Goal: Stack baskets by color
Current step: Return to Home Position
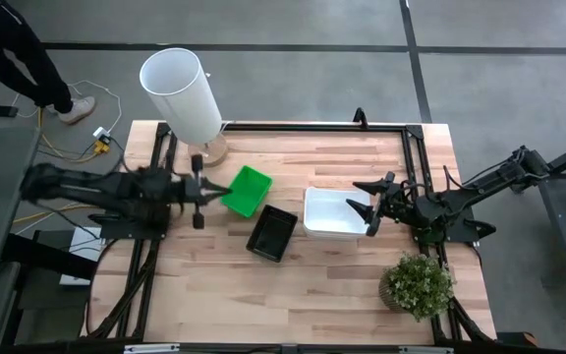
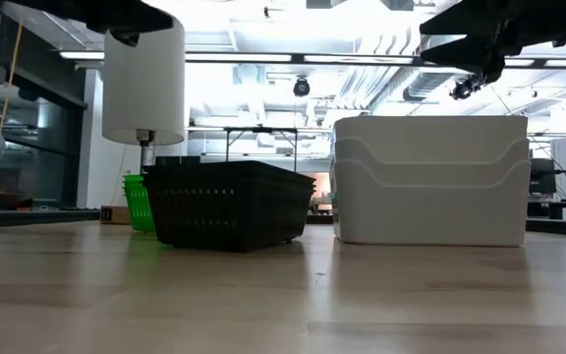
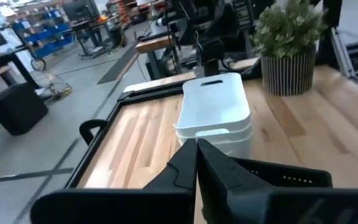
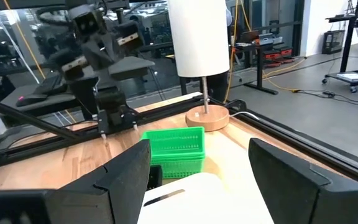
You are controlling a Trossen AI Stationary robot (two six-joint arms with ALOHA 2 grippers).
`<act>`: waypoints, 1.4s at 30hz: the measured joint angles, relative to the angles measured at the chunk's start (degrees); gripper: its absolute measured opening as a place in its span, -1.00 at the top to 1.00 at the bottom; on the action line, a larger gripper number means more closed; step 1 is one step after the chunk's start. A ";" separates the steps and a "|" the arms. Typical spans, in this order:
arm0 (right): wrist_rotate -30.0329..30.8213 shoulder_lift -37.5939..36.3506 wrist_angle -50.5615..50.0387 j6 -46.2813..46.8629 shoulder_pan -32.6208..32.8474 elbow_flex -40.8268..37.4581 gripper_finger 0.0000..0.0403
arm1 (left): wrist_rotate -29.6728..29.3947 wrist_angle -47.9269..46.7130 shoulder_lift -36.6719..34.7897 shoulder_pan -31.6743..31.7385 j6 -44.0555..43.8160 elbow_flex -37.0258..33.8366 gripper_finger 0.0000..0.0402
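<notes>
Three stacks on the tabletop point(image 1: 303, 295), green baskets point(image 1: 247, 190), black baskets point(image 1: 272, 233) and white baskets point(image 1: 334, 212), are being protected during homing only if the left claw point(image 1: 226, 190), pressed together near the green, and the right claw point(image 1: 367, 206), spread above the white rim, are being raised before being retracted.

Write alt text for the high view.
From above, a green basket, a black basket and a white basket sit on a wooden table. The left gripper, fingers shut, points at the green basket; the right gripper, fingers open, hangs over the white basket's right edge.
</notes>
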 joint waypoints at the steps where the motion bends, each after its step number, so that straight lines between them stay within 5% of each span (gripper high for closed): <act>1: 0.19 0.00 -0.12 -0.16 -0.01 0.00 -0.29 | 2.76 -1.37 -1.71 2.38 -0.19 0.00 1.00; 6: 0.32 0.00 -0.50 0.07 -0.01 0.00 -0.29 | 10.54 -3.64 -6.63 9.05 -3.15 -0.02 1.00; 32: -0.83 -0.02 0.84 1.77 0.12 0.00 -0.29 | 6.08 -0.96 -37.31 4.22 -12.95 -26.87 1.00; 42: -1.74 -4.80 -0.30 1.30 0.14 0.04 -0.27 | 7.44 -0.79 -38.01 3.41 -12.81 -26.99 1.00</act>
